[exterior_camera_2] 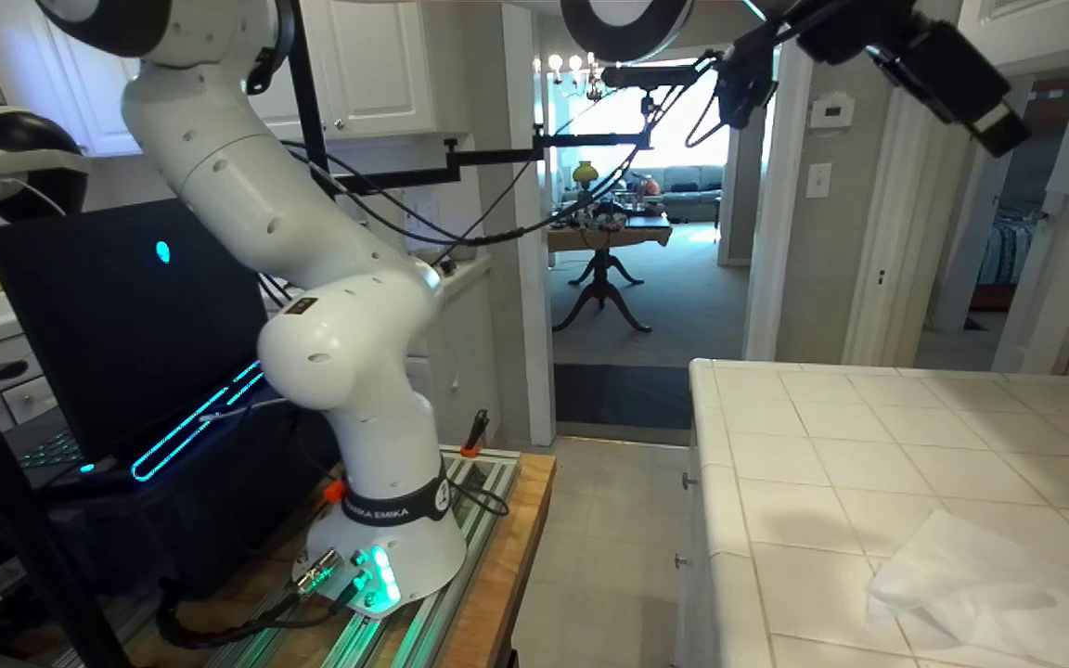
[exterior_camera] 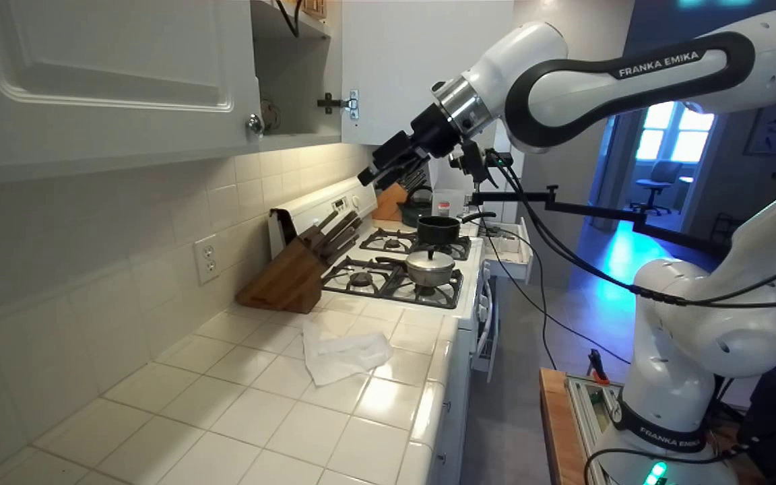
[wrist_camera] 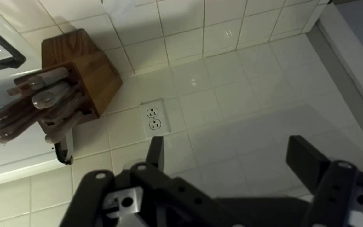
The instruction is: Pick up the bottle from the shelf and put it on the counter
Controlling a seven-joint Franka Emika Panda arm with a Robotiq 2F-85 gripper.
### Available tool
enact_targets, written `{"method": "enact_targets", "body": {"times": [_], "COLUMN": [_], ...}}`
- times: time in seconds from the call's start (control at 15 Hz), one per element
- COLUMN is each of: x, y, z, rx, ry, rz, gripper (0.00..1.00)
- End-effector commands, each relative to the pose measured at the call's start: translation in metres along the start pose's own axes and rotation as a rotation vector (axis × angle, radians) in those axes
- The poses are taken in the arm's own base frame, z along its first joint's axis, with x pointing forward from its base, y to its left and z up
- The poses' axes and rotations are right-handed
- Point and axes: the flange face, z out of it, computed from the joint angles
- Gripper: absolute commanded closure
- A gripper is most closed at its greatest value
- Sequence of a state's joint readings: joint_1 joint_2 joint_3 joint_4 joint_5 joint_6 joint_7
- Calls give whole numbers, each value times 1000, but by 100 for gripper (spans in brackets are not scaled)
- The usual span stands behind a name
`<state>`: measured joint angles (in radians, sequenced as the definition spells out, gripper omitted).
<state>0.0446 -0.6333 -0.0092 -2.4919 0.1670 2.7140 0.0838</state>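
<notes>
The end effector [wrist_camera: 227, 156] is at wide spread, with its jaws standing well apart. In the wrist view, the gap between them shows backsplash [wrist_camera: 206, 116] tile; no object is held. In both exterior views, the end effector is positioned above the level of the tabletop [exterior_camera: 226, 424], tilted downward at the end of the arm [exterior_camera: 630, 94].

The bottle [exterior_camera: 443, 207], small and pale with a reddish band, is located beyond the stove [exterior_camera: 304, 219] in an exterior view. It appears just above the rim of the black pot [exterior_camera: 438, 231]. The surface beneath it cannot be made out. The bottle is apart from the end effector.

The shelf [exterior_camera: 294, 74] is exposed inside the wall cabinet, beside an open white door [exterior_camera: 422, 67]. A rounded item [exterior_camera: 271, 116] sits low inside it, partly covered by the adjacent panel.

A wooden knife block [exterior_camera: 287, 273] leans on the tabletop at the near end of the stove, with a wall outlet [exterior_camera: 207, 259] near it. A crumpled white sheet [exterior_camera: 344, 353] lies on the tiles. A lidded saucepan [exterior_camera: 430, 269] rests on the nearer burner; the black pot rests on the farther one.
</notes>
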Motion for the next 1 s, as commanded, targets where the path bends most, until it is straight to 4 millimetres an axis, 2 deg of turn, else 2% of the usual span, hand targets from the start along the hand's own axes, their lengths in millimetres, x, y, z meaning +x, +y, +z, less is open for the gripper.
{"method": "enact_targets", "body": {"times": [0.0,0.4,0.93], "x": [40,84,130], "y": [-8,-23,-18], "z": [6,1,18], "rx": [23,16,-49], "ry": [10,88,176], "rz": [-39,-131,-200], "gripper": [0,0,0]}}
